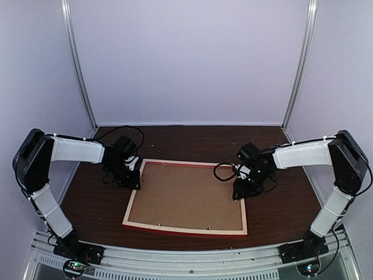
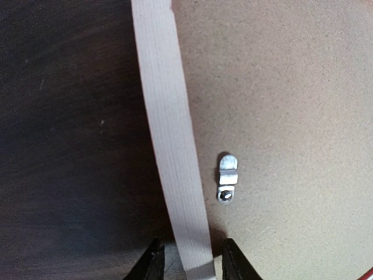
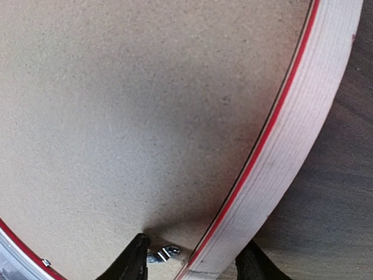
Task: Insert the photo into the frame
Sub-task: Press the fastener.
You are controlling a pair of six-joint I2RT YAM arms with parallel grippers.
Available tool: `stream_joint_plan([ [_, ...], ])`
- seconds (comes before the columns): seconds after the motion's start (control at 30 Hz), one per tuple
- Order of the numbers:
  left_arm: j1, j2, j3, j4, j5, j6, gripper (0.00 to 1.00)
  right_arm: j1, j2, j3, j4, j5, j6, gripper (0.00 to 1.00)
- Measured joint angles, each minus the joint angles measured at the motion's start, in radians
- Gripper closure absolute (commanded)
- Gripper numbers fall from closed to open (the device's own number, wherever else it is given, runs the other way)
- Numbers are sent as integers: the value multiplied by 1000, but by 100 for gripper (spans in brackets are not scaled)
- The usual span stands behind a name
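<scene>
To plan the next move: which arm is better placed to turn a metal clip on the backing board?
Probably right: the right gripper has a metal clip between its fingertips. The left gripper straddles the frame; the other clip lies farther ahead.

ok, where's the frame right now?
Top view: the frame lies back-up mid-table, between the arms, backing board in it. The left pincer sits at its far-left rail, the right pincer at its right rail.
</scene>
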Motion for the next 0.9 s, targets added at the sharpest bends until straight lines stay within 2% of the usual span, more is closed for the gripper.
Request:
stream_joint_plan([
  [0.4,0,-1,0,-1,-1,0,65,-16,28,48,-86,-23,-104,66],
  [0.9,0,-2,0,-5,-1,0,65,-44,47,71,-113,-49,-106,79],
])
